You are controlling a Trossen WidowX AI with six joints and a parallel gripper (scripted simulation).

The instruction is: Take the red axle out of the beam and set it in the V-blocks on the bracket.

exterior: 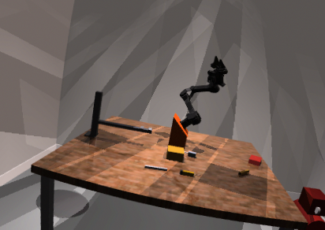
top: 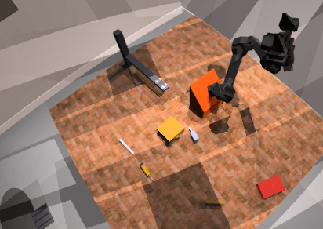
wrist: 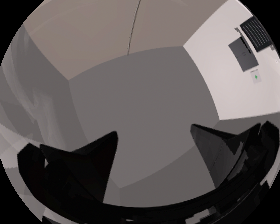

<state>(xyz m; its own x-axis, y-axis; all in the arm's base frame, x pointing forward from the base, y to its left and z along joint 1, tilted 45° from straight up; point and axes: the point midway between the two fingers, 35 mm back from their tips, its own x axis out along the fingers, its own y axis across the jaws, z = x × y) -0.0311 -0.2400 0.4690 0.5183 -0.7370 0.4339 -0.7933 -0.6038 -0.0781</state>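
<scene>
From the top view, I see my black two-finger gripper (top: 289, 22) (exterior: 218, 61) (wrist: 155, 132) spread at two o'clock, the silver-tipped black bracket (top: 144, 69) (exterior: 125, 126) at eleven, the red block (top: 270, 187) (exterior: 255, 160) at four.

A wooden table (top: 235, 158) (exterior: 118, 175) carries an orange wedge (top: 204, 96) (exterior: 178, 133), a black stand (top: 121, 44) (exterior: 96, 113) with a long arm, and a yellow block (top: 171, 129) (exterior: 175, 153). Near the yellow block lie a small blue-grey tool (top: 194, 136) (exterior: 192, 154), a white rod (top: 126, 147) (exterior: 155, 168) and a yellow-handled tool (top: 145, 169) (exterior: 187, 173). Well apart from these are a red block (top: 270, 187) (exterior: 255, 160) and a thin yellow piece (top: 215, 202) (exterior: 244, 172).
</scene>
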